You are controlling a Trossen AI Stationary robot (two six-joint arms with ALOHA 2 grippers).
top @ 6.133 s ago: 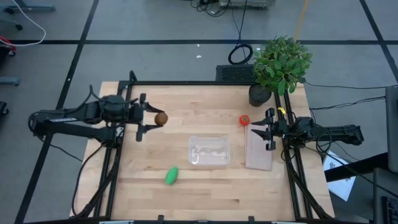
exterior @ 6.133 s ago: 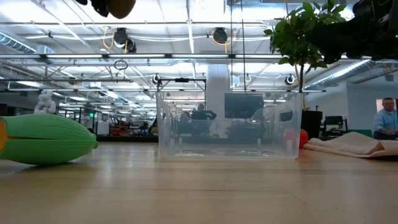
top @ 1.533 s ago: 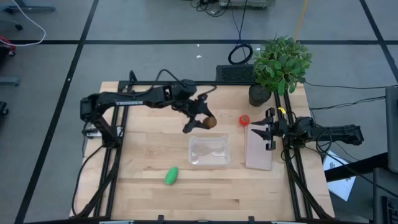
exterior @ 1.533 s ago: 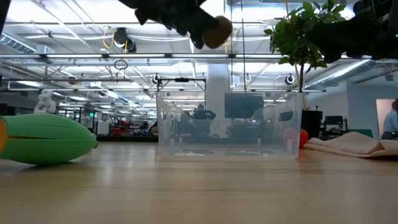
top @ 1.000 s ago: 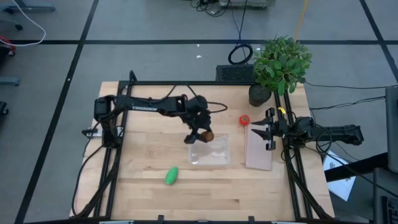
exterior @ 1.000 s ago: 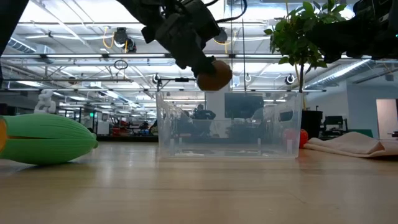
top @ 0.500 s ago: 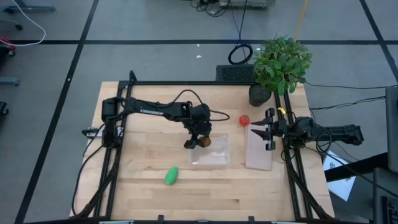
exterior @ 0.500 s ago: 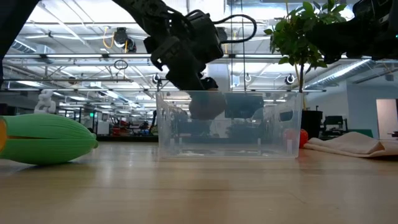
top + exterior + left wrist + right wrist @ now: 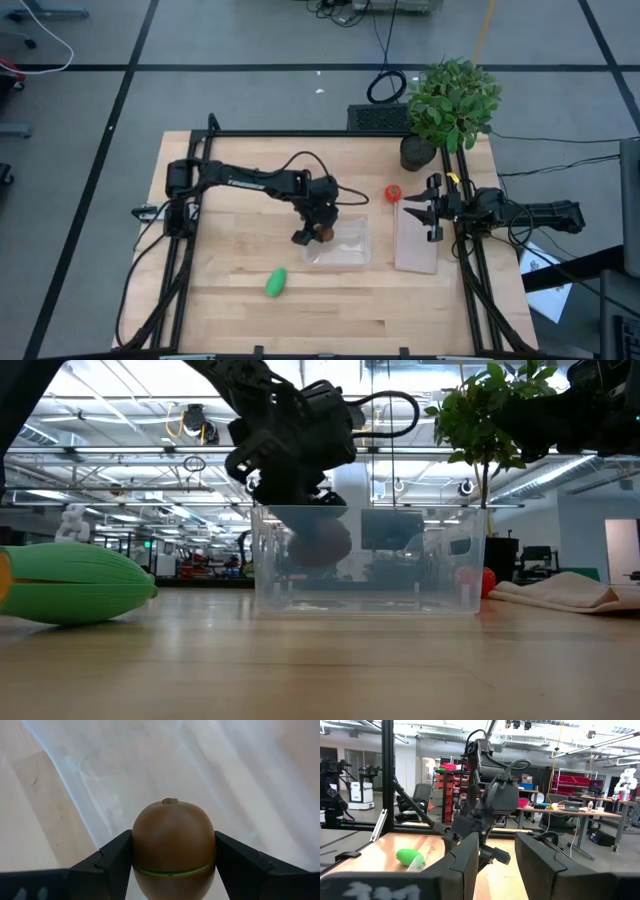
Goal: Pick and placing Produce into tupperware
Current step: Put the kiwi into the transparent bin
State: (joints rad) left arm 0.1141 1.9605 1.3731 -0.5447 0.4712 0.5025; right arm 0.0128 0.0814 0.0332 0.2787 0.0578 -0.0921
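- Your left tool (image 9: 320,232) has come down since a moment ago; it now pinches the kiwi (image 9: 173,845) inside the tupperware (image 9: 345,246), just above its floor; release looks due.
- Right tool (image 9: 432,212) waits part-spread beside the worktop (image 9: 230,290) edge; tomato (image 9: 393,192) and green piece (image 9: 276,282) remain outside.

Overhead, table-level, 2 wrist views; tupperware (image 9: 337,243) shared.

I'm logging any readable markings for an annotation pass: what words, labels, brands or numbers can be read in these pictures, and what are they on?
Left arm: pale lettering along its upper link in the high view, too small to read.
Right tool: a whitish smear at the picture's edge, too blurred to read.
Kiwi, tupperware, green piece, tomato: no text.
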